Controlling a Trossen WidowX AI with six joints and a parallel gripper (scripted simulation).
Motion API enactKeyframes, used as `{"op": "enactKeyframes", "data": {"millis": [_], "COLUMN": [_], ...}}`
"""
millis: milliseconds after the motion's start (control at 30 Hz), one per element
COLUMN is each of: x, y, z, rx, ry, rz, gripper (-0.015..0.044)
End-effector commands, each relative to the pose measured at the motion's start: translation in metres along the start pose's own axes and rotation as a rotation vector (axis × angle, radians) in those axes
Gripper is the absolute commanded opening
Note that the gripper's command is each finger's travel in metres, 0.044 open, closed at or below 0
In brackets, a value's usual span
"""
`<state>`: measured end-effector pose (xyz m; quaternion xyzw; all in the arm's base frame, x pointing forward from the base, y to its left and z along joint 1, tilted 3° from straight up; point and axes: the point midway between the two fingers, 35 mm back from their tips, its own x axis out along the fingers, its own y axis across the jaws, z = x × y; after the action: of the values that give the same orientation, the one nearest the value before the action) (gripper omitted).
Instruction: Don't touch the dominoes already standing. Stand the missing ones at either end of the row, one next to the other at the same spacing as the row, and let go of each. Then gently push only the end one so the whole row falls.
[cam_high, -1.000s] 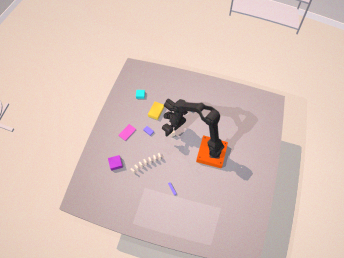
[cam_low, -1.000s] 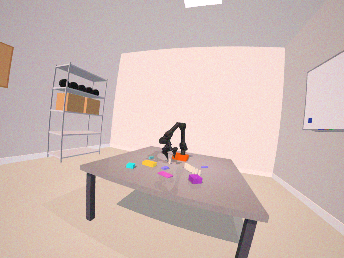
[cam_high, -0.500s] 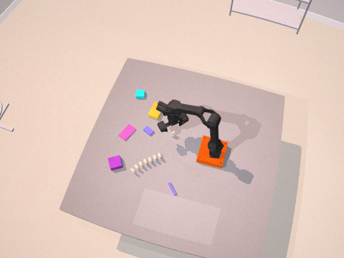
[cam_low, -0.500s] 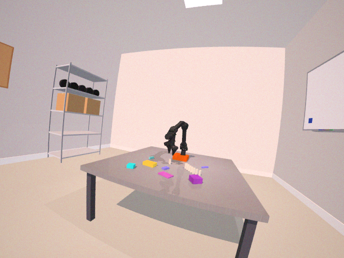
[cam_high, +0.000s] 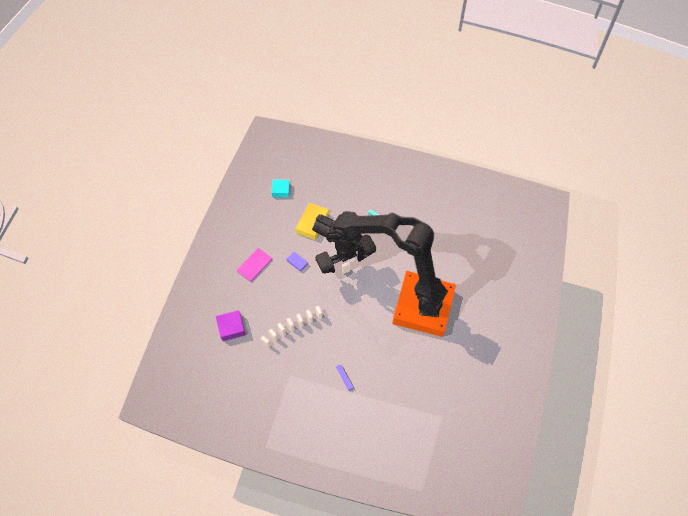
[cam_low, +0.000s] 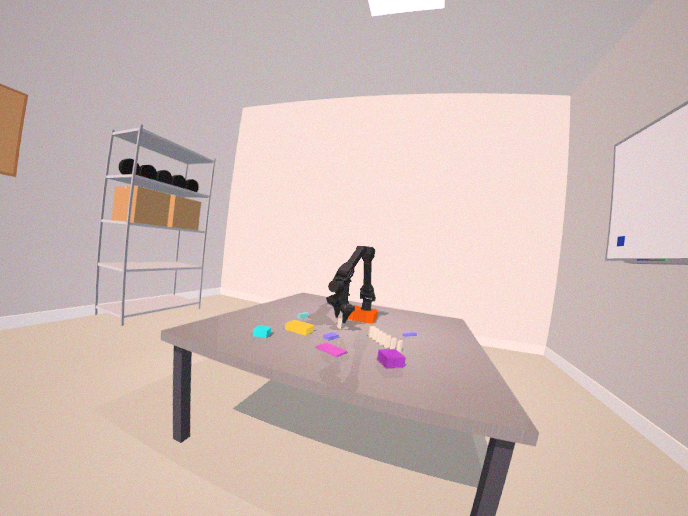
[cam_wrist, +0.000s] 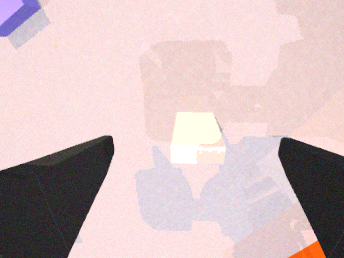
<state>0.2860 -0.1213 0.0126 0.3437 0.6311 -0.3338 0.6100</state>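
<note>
In the top view, the desk carries a cyan block and yellow block toward its upper left, a pink slab and purple block at left, and a curving row of upright cream dominoes at lower left.

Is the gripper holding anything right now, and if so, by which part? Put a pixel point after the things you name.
Nothing is held: the black gripper (cam_high: 345, 256) (cam_low: 343, 321) (cam_wrist: 195, 144) is open, its fingers standing apart on either side of the lone cream rectangular domino (cam_high: 346, 268) (cam_low: 339, 322) (cam_wrist: 196, 130).
</note>
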Motion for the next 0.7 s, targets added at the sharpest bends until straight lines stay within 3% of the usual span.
{"op": "enactKeyframes", "data": {"millis": [0,233,667], "x": [0.0058,0.0149,0.0149], "y": [-0.0005,-0.0008,-0.0008], "z": [-0.0001,-0.0004,-0.0004], "rx": [0.005,0.005,0.005], "ry": [-0.003,-0.003,-0.003], "rz": [-0.002,-0.002,-0.002], "gripper": [0.044,0.044,0.0107]}}
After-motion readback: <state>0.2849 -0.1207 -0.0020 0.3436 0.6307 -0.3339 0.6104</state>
